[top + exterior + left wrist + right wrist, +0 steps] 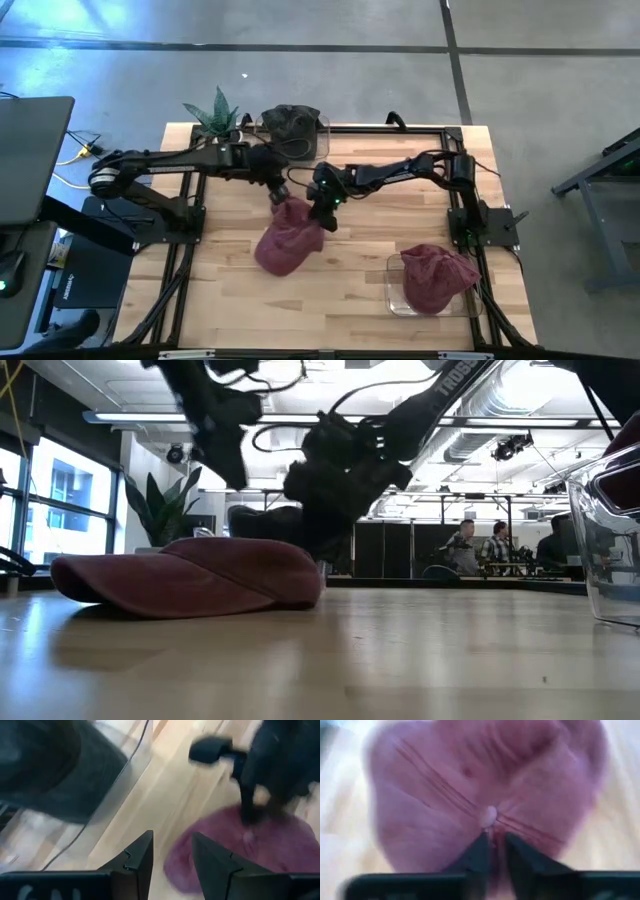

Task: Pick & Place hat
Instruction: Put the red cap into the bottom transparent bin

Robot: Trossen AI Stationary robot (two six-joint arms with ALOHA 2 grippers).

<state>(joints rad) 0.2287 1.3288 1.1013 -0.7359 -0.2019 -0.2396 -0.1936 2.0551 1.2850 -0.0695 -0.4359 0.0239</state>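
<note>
Right at the middle of the wooden table [340,290] lies a maroon cap [287,240], crown up and flat on the boards, and both arms meet over it. The right gripper [322,214] sits down on the cap's upper edge, the side away from the table's front; in the right wrist view its two dark fingers [481,851] stand close together with only a narrow slit between them, tips against the fabric just beside the crown button [489,816], though whether cloth is actually pinched there cannot be told. The left gripper [280,190] hovers just beyond the cap, between it and a clear bin [318,135] at the table's far edge that holds a dark cap [288,121]; its fingers [141,854] are parted with bare wood showing between them, holding nothing, the maroon cap [240,850] lying just past them. From the low view the maroon cap [190,575] rests on the tabletop, brim out to one side, with the right gripper [330,490] pressed down behind its crown. Toward the front right corner from the cap, well apart, a second clear bin [396,298] holds another maroon cap [436,276]. A potted plant [216,112] stands at the far left corner, beside the dark cap's bin.
</note>
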